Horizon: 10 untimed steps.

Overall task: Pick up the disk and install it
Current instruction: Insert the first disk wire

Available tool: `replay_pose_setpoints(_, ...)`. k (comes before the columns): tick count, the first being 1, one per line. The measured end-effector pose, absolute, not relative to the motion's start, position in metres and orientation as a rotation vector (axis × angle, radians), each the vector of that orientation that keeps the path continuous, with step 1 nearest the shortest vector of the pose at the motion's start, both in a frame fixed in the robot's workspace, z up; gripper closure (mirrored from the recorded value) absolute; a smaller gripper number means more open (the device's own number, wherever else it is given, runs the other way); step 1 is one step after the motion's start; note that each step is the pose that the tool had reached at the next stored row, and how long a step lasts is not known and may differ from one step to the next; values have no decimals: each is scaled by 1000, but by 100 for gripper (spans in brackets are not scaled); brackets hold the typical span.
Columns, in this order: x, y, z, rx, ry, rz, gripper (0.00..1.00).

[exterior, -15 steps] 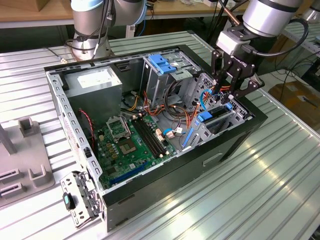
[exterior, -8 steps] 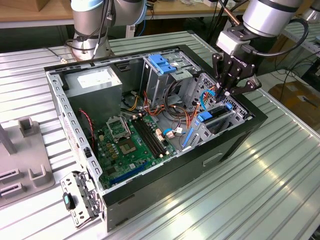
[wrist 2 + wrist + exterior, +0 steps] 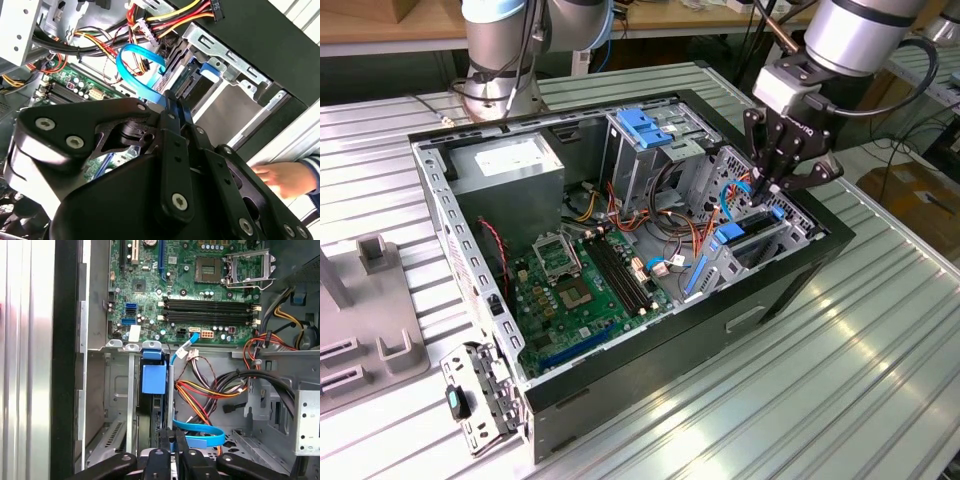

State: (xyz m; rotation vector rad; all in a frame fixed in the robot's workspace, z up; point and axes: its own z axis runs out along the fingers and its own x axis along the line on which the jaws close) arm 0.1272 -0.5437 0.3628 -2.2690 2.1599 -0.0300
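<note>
The disk (image 3: 752,243) stands on edge in the drive bay at the exterior view's right end of the open computer case (image 3: 650,350). Its blue rail (image 3: 153,376) shows along its edge, and its body (image 3: 191,84) sits in the metal slot. My gripper (image 3: 767,188) hangs just above the bay. Its fingers (image 3: 166,445) are pressed together on the end of a blue flat cable (image 3: 201,430). That cable loops (image 3: 131,56) right up to the fingertips (image 3: 172,112), beside the disk's edge.
The case holds a green motherboard (image 3: 582,285), a grey power-supply box (image 3: 510,165), a tall metal cage with a light-blue latch (image 3: 645,125) and bundles of coloured wires (image 3: 210,390). A person's hand (image 3: 280,177) rests outside the case wall. A grey fixture (image 3: 380,320) stands at the exterior view's left.
</note>
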Motion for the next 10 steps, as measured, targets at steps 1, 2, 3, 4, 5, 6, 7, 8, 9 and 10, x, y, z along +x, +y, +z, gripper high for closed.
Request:
replay_pose_setpoints(1, 127, -544, 362, -2279, 2144, -36, 84)
replay_pose_setpoints(2, 127, -545, 362, -2286, 2132, -41, 84)
replay_pose_setpoints(3, 127, -546, 361, -2290, 2124, -45, 84)
replay_pose_setpoints(4, 126, -547, 361, -2295, 2114, -51, 84)
replay_pose_setpoints(5, 125, -548, 361, -2296, 2110, -53, 84)
replay_pose_setpoints(6, 124, -549, 360, -2296, 2108, -54, 84)
replay_pose_setpoints(7, 121, -550, 360, -2298, 2105, -55, 84)
replay_pose_setpoints(8, 118, -550, 360, -2300, 2102, -57, 84)
replay_pose_setpoints(9, 116, -551, 359, -2300, 2097, -58, 84)
replay_pose_setpoints(10, 115, -552, 358, -2302, 2089, -59, 84)
